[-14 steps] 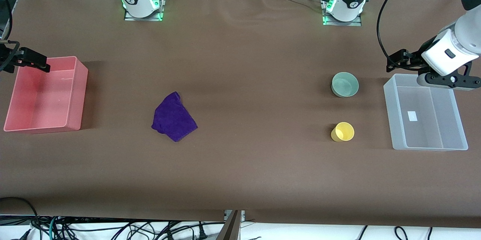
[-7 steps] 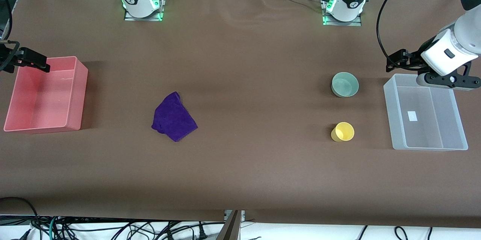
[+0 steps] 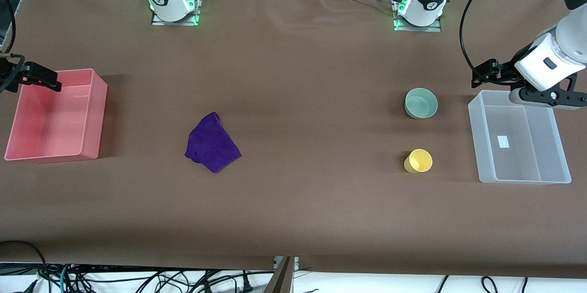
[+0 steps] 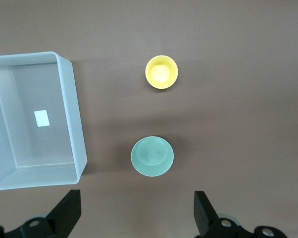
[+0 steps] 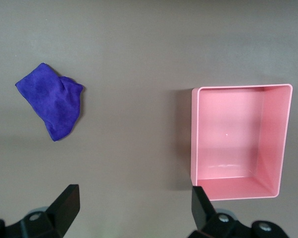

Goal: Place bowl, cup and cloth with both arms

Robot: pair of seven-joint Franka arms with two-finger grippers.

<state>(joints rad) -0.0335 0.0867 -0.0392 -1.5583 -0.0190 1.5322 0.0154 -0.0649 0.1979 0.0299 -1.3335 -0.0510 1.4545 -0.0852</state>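
Note:
The pale green bowl (image 3: 421, 103) stands upright toward the left arm's end of the table. The yellow cup (image 3: 418, 161) stands nearer to the front camera than the bowl. The purple cloth (image 3: 212, 142) lies crumpled toward the right arm's end. My left gripper (image 3: 487, 74) is open and empty, up in the air over the table beside the clear bin; its wrist view shows the bowl (image 4: 152, 156) and cup (image 4: 161, 72) below its open gripper (image 4: 136, 210). My right gripper (image 3: 40, 77) is open and empty over the pink bin's edge; its wrist view shows the cloth (image 5: 52, 105).
A clear plastic bin (image 3: 477, 146) stands at the left arm's end, beside the bowl and cup; it also shows in the left wrist view (image 4: 72, 109). A pink bin (image 3: 95, 118) stands at the right arm's end and shows in the right wrist view (image 5: 193, 139).
Both grippers have shifted very slightly over their bins. The bowl, cup and cloth have not moved.

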